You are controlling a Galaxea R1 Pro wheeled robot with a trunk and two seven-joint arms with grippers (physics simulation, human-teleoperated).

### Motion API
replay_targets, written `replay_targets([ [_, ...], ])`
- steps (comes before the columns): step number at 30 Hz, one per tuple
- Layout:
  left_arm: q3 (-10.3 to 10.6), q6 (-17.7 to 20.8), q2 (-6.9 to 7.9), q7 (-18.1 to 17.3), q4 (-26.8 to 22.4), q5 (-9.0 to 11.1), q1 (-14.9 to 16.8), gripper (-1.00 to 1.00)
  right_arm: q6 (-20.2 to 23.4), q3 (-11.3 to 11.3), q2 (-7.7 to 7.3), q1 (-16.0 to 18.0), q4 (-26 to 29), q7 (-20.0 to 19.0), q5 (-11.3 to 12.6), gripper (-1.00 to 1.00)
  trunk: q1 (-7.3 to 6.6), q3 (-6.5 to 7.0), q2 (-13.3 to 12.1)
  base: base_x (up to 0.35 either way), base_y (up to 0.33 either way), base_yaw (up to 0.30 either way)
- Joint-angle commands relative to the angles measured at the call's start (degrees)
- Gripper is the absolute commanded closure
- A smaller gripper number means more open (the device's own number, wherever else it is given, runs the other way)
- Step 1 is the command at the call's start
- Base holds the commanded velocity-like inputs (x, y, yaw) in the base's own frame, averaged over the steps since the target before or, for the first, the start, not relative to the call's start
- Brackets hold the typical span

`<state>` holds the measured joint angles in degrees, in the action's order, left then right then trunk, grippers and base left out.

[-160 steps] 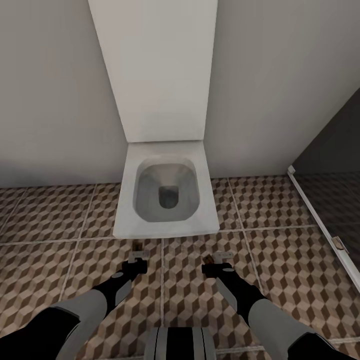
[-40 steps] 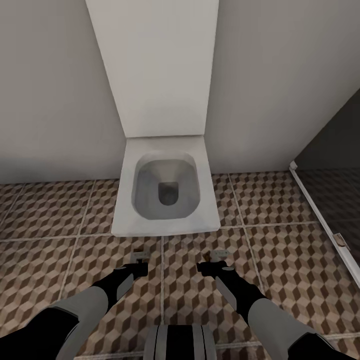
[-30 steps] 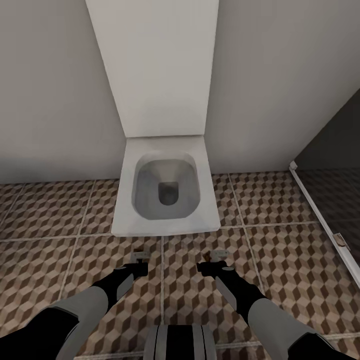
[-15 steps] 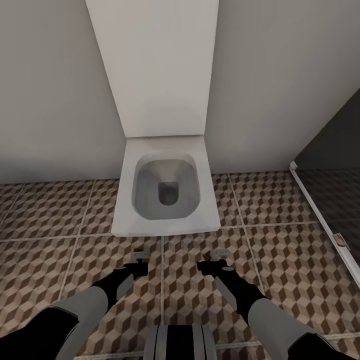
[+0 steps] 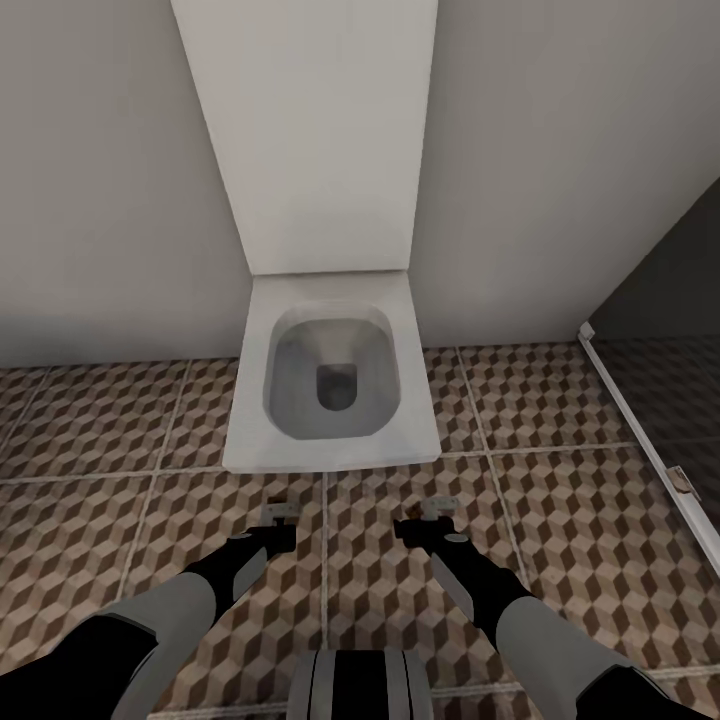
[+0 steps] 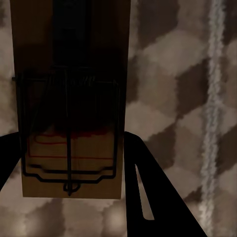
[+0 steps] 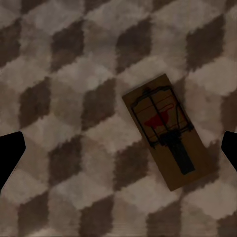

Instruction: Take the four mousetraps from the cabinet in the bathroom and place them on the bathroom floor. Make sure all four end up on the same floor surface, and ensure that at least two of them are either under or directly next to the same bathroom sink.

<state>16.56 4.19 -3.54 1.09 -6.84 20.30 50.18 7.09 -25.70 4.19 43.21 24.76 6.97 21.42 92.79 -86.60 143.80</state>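
Just let go on the right: half a second ago held tight, now wide open. Right fingers (image 7: pixel 11 153) far apart at the two edges of the wrist picture, holding nothing. One mousetrap (image 7: pixel 168 131) lying flat on the bathroom floor (image 5: pixel 560 420), a little right of the middle of that picture, turned at a slant, red spot up. Apart from both fingers, touching only the tiles.

Means one more trap looks set down on the cube tiles, so that part seems done for this one.

On the left, not let go yet. Left fingers (image 6: pixel 148 192) closed in on both sides of the other mousetrap (image 6: pixel 71 106), which sits big in the left half of that wrist picture, wire side facing the camera. Looks to be next for putting down.

In the head picture, both arms reaching to the lower middle, just below the toilet (image 5: pixel 330 455). Toilet bowl open, with nothing in it but grey shine. No trap inside.

A toilet, not a sink, so probably a fine spot only if two other traps lie by the sink.
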Motion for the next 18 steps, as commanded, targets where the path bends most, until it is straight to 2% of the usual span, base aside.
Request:
replay_targets([
  [1,0.49,0.29,0.02,0.23,-0.1,0.35,0.01,1.0,0.13,-0.48,-0.05,0.03,0.11,0.5,0.46,-1.0,-0.01,-0.03,0.01,0.0,0.0,0.0],
  [11,0.52,0.29,0.04,0.23,-0.1,0.35,0.01,1.0,-0.31,-0.48,0.03,0.03,0.11,0.51,-2.54,-1.0,-0.01,-0.03,0.01,0.0,0.0,0.0],
  [18,0.5,0.29,0.02,0.23,-0.1,0.35,0.01,1.0,-0.32,-0.43,0.09,0.03,0.11,0.56,-2.98,-1.0,-0.01,-0.03,0.01,0.0,0.0,0.0],
])
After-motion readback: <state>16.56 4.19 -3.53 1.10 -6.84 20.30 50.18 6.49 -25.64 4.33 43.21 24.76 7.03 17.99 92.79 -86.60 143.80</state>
